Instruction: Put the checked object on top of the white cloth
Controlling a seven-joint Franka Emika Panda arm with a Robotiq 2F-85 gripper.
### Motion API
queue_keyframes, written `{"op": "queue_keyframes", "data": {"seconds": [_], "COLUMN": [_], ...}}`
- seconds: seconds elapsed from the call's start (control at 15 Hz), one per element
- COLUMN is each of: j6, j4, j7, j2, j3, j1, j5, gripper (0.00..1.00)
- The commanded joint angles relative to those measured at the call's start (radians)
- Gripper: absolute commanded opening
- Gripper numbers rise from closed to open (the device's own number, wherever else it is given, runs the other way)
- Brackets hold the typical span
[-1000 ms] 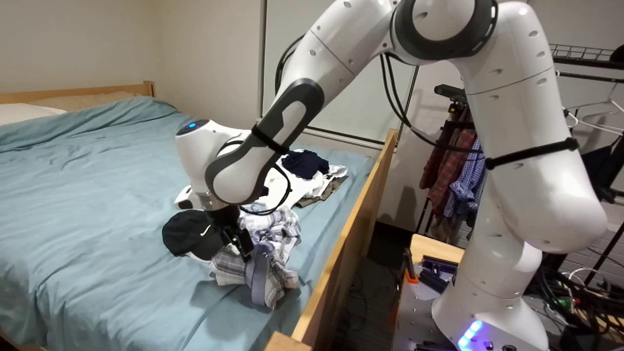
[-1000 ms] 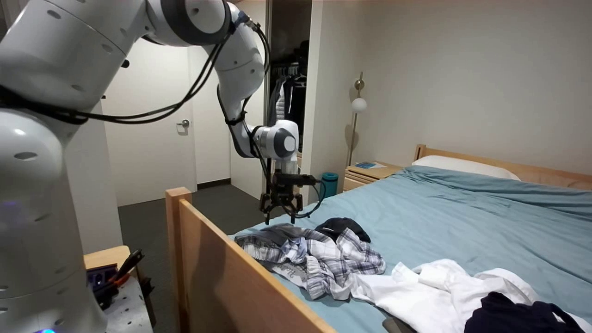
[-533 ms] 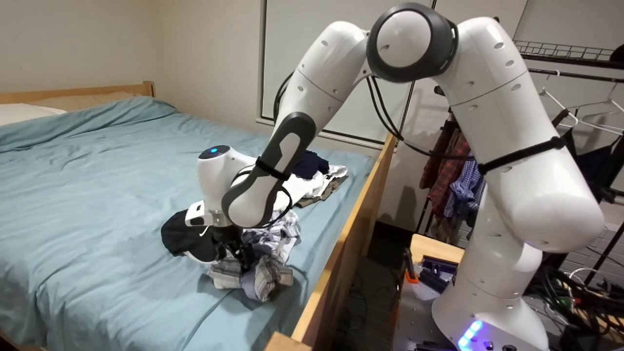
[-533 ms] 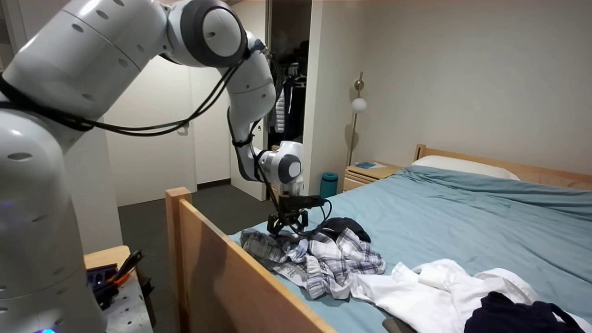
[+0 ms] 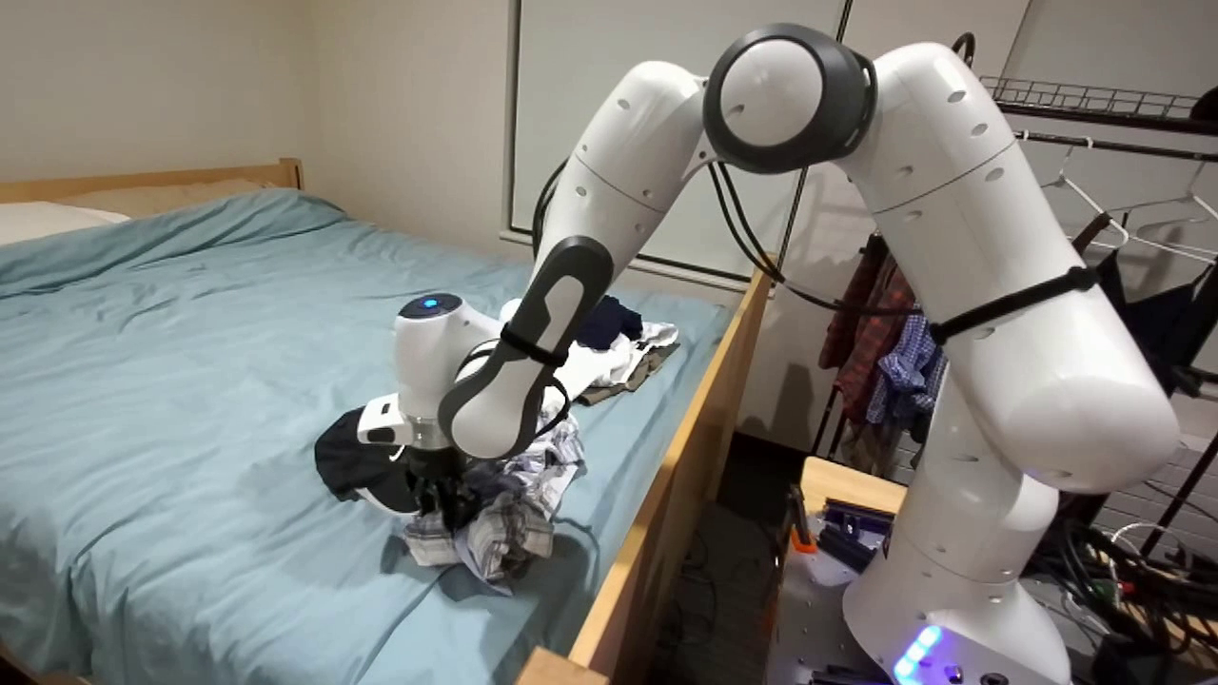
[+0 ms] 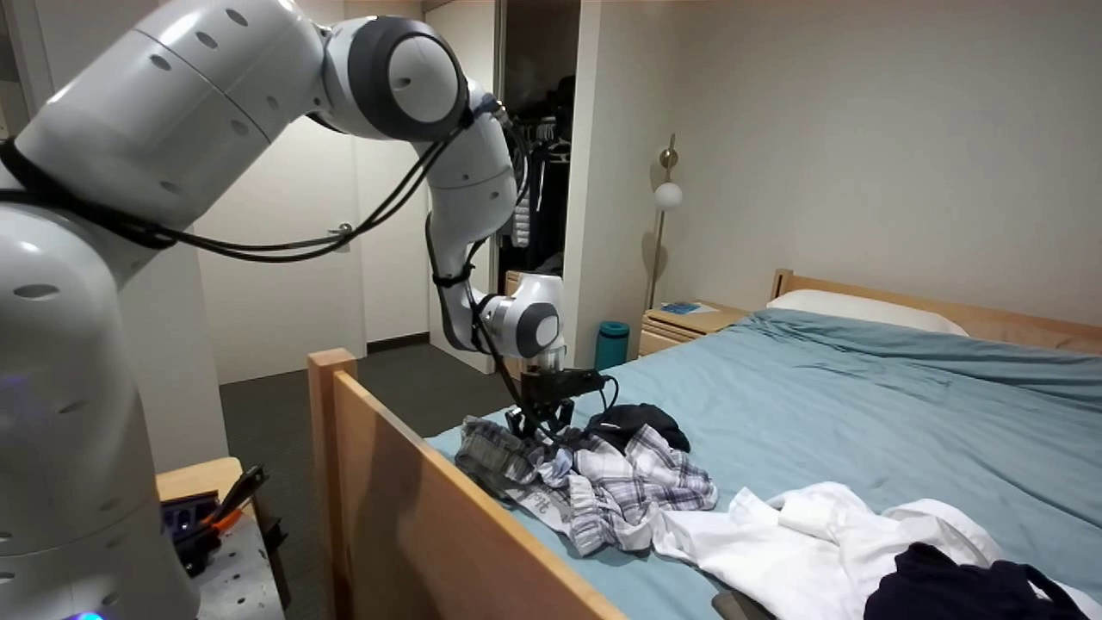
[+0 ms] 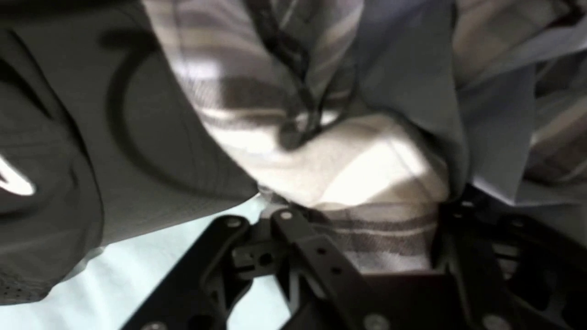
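Navy garment (image 6: 964, 585) tops white cloth (image 6: 809, 547); black cap (image 6: 644, 424) flanks checked garment (image 6: 641, 482)

My Panda arm (image 5: 999, 228) arches up from its base (image 5: 952, 590), bends at the elbow (image 5: 773, 95) and slopes down along the forearm (image 5: 611, 181) to my wrist (image 5: 430, 371), low in both exterior views. Below it my jaws point downward; in the wrist view their two sides stand well apart.
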Motion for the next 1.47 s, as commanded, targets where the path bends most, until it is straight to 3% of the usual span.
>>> {"op": "queue_keyframes", "data": {"seconds": [0.0,0.2,0.33,0.67,1.0,1.4], "j6": [0.048,0.031,0.032,0.056,0.013,-0.131], "j4": [-0.012,-0.003,-0.005,0.034,0.198,0.504], "j7": [0.0,-0.005,0.002,0.073,0.149,0.291], "j2": [-0.014,-0.028,-0.056,-0.181,-0.249,-0.226], "j3": [0.015,0.042,0.057,0.007,-0.079,-0.205], "j1": [-0.032,-0.073,-0.102,-0.146,-0.188,-0.249], "j5": [0.02,0.074,0.113,0.15,0.174,0.182], "gripper": [0.21,0.03,0.0,0.01,0.02,0.02]}}
